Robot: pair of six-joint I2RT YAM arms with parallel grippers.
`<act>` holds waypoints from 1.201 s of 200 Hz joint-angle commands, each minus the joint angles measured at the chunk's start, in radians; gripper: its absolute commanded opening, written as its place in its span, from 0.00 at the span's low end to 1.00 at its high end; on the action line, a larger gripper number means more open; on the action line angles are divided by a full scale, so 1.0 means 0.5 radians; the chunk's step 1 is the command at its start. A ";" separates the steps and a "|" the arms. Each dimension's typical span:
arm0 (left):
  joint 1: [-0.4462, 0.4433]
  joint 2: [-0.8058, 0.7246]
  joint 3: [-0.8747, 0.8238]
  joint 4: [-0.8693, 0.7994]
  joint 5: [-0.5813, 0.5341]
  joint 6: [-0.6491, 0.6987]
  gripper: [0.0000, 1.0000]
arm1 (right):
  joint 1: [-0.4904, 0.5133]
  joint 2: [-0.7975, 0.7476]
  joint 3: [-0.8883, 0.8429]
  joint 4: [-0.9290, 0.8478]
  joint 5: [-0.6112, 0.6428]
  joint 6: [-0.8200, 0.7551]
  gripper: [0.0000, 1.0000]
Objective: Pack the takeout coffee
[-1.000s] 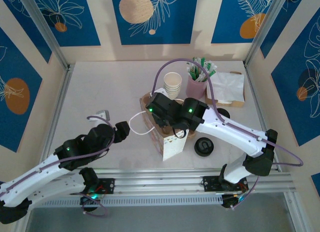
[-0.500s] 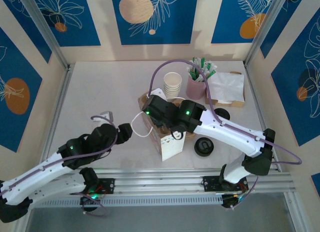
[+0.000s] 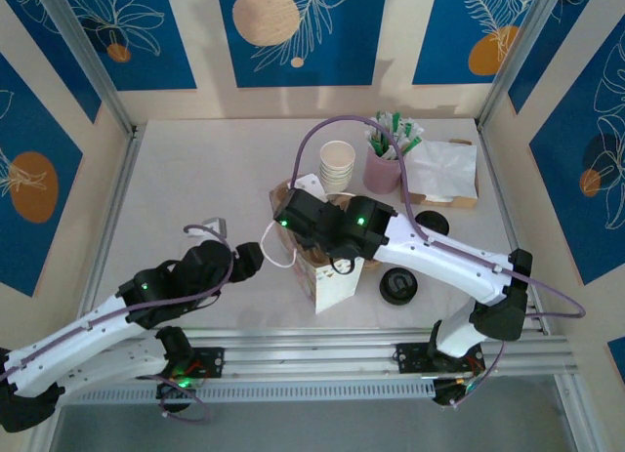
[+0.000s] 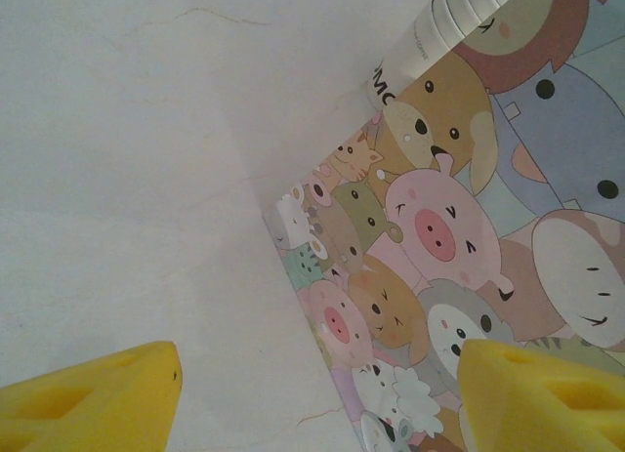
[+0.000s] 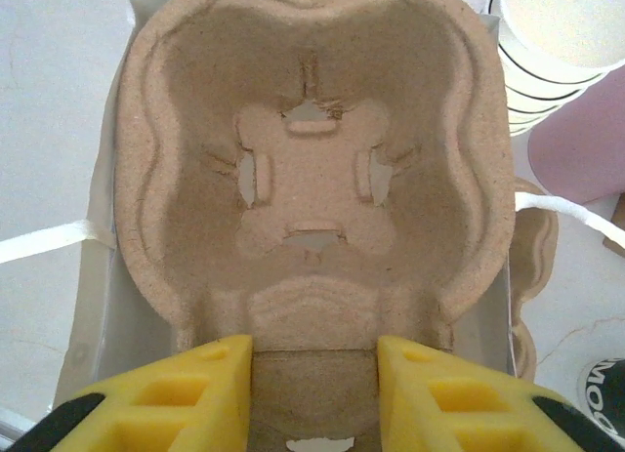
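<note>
Right gripper (image 5: 314, 359) closed narrow on the middle bridge of a moulded pulp cup carrier (image 5: 312, 179), one yellow finger on each side of the bridge; the carrier lies flat at the open mouth of the paper bag (image 3: 337, 281), whose white walls we see just outside its left and right edges; how deep it sits we cannot tell. The bag stands upright near the middle of the table (image 3: 195, 169), a cartoon-animal face turned toward the left gripper (image 3: 250, 259); that gripper hangs just beside the bag and holds nothing. Its yellow fingers (image 4: 98, 403) stand wide apart, and in the left wrist view the printed face lies between them; whether they touch the bag we cannot tell. A white handle (image 5: 49, 239) runs out from the bag's left side. Behind the bag we note a stack of paper cups (image 3: 337, 164), a pink cup (image 3: 386, 174) of sticks, and napkins (image 3: 444, 164); a black lid (image 3: 398, 286) lies on the table to the right of the bag.
</note>
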State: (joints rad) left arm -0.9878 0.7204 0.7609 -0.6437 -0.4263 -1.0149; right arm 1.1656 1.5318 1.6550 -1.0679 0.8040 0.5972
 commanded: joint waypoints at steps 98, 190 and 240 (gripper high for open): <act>-0.009 -0.027 -0.006 0.011 0.048 -0.017 0.75 | -0.012 -0.051 -0.200 0.121 -0.024 0.241 0.37; -0.009 -0.015 0.018 -0.017 0.057 -0.006 0.75 | 0.014 -0.085 -0.336 0.030 0.163 0.359 0.37; -0.009 -0.017 0.010 -0.023 0.063 -0.006 0.74 | -0.008 -0.231 -0.308 0.271 -0.062 0.351 0.37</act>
State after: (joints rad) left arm -0.9878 0.7185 0.7609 -0.6445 -0.4068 -1.0145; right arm 1.1629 1.4532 1.5112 -0.9516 0.8402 0.7395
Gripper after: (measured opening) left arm 0.747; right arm 0.370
